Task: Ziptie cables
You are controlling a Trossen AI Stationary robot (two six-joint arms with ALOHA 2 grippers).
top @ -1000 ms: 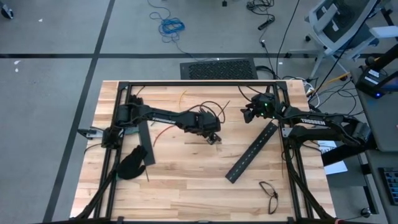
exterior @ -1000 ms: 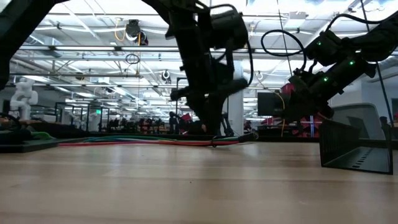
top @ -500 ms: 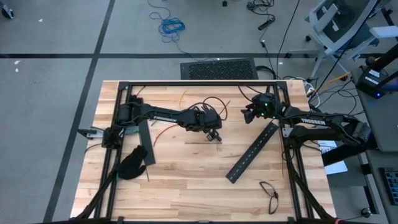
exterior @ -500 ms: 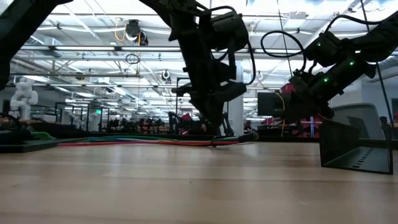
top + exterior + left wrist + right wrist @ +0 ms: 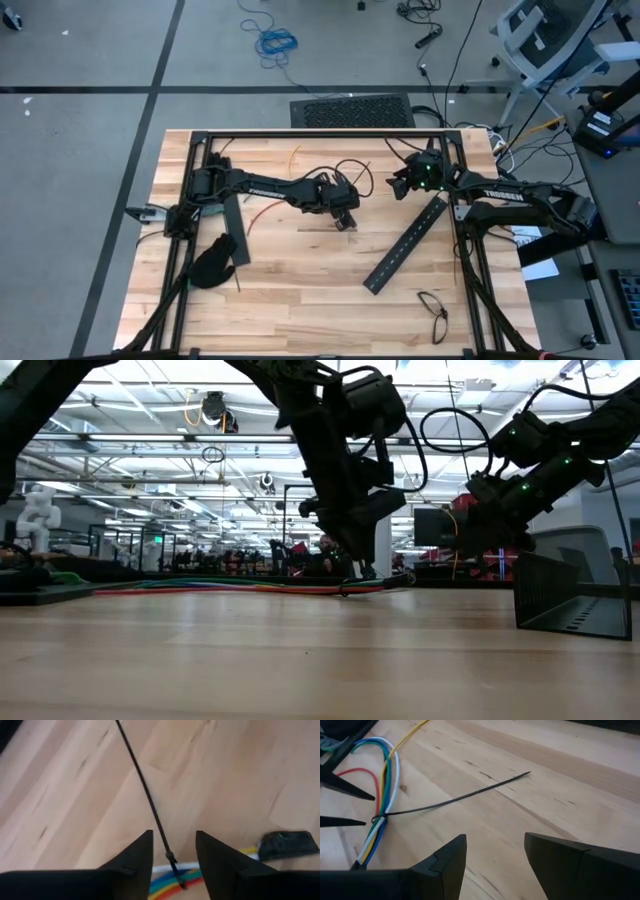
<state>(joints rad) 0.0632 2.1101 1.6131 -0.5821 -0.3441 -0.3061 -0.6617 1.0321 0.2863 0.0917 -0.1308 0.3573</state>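
Glove [image 5: 212, 262]: dark, lying near the table's left edge, well apart from the work.

Left gripper [image 5: 345, 217]: near the table's middle, hanging just above the cables; in its wrist view the two fingers [image 5: 132, 865] stand apart with nothing between the pads, so they are open and hold nothing.

Cables [image 5: 377, 827]: a bundle of red, blue, white, green and yellow wires on the wood, directly under the left gripper.

Ziptie [image 5: 460, 796]: a thin dark strip looped round the bundle, its head [image 5: 170, 855] sitting on the wires; the free tail lies flat on the bare wood and points away from the bundle.

Key relation: in the left wrist view the ziptie's long axis runs straight out through the gap between the left fingers, head nearest the fingers. The left arm is much the nearer to it.

Black bar [image 5: 405, 245]: a long slotted bar lying aslant, right of middle, clear of the bundle.

Right gripper [image 5: 398, 183]: held off the table near the far right, well apart from the cables, facing the ziptie's tail; its fingers [image 5: 442, 865] are open and empty.

Judgement: the loop looks fitted; pulling the tail tight probably remains.
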